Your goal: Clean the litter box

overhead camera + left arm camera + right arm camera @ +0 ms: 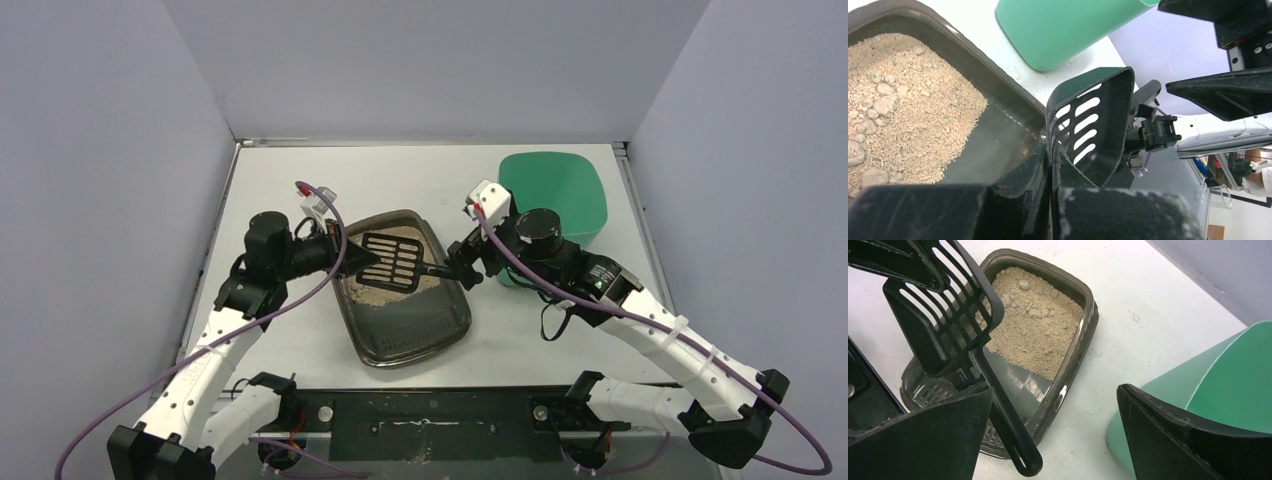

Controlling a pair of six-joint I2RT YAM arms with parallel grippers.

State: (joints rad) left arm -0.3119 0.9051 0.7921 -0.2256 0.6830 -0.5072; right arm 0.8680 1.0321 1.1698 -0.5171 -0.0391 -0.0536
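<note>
Table ctr: litter box [418, 338], long axis near-far, near end skewed right, granules [372, 296] at far end. L gripper [352, 262] clamped on scoop [392, 258] rim over box. R gripper [462, 266] spread wide beside handle [436, 268].

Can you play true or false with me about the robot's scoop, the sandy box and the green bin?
1. The left gripper is pinching the scoop. True.
2. The right gripper is squeezing the scoop's handle. False: its fingers are spread wide open around it.
3. The scoop is full of litter. False: its slots are bare and you can see through them.
4. The litter covers only part of the litter box. True.
5. The green bin stands inside the litter box. False: it stands beside it on the table.
</note>
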